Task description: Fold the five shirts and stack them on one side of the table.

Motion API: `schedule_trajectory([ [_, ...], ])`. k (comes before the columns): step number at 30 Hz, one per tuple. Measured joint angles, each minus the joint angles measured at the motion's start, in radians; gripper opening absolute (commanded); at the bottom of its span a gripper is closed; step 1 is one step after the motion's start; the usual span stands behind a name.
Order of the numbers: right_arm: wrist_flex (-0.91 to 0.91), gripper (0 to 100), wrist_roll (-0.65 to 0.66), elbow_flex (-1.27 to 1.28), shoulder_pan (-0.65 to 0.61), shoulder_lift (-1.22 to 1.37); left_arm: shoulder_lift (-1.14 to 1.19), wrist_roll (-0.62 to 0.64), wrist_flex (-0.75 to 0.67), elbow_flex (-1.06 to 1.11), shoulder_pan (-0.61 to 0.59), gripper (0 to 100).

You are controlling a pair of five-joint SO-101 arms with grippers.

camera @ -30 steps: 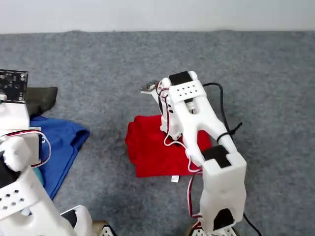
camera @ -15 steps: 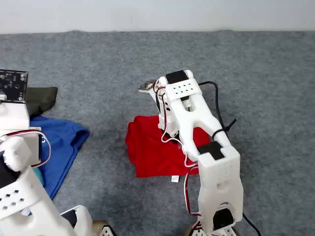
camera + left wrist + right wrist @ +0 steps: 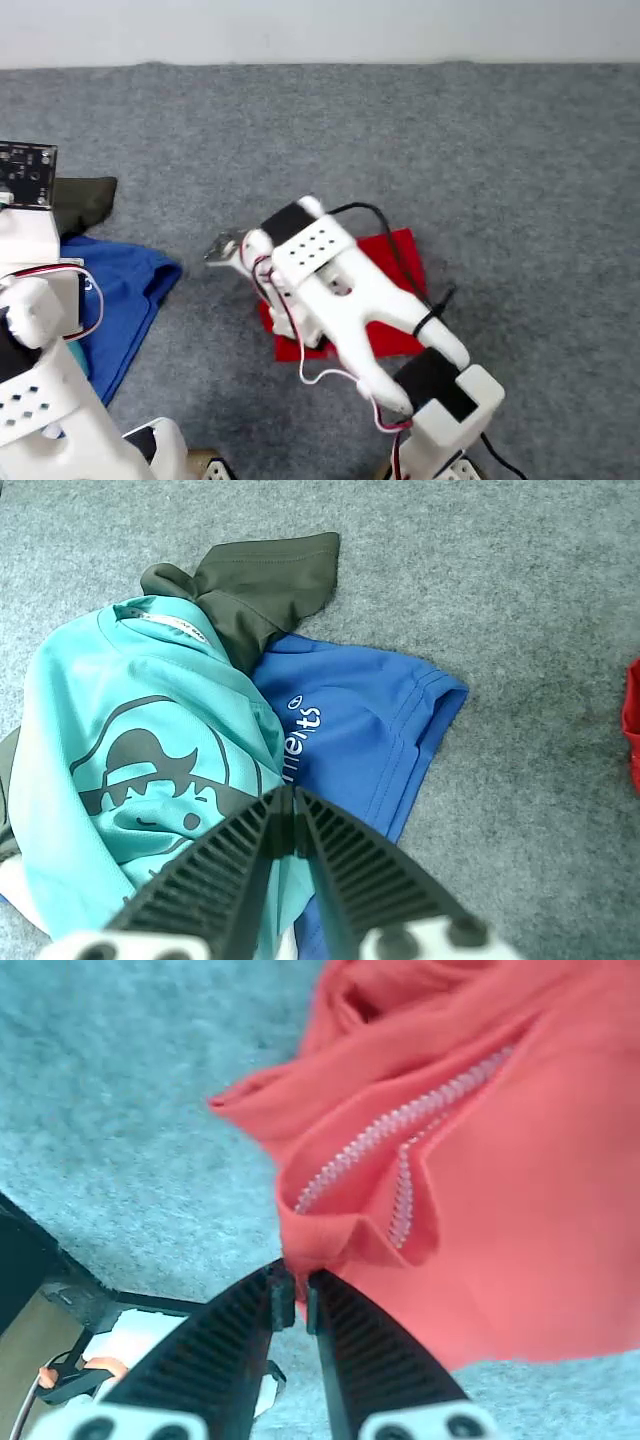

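Right claw pinches red shirt at its edge fold; shirt body lies to its right on the surface. Left claw, closed, hovers above teal shirt, well apart leftward.

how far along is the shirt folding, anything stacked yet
Done: no finished stack yet. The red shirt lies partly folded mid-table. In hand: the right pincer is shut on an edge of that red shirt. Left: the teal shirt, blue shirt and dark shirt lie unfolded in a loose heap below the shut left pincer, so most of the job remains.
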Motion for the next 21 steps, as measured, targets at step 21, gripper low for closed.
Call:
schedule_trajectory([
  [21,0.000,1.0,0.002,-0.055,-0.068,-0.109,0.000,0.000,0.000,0.000,0.000,2],
])
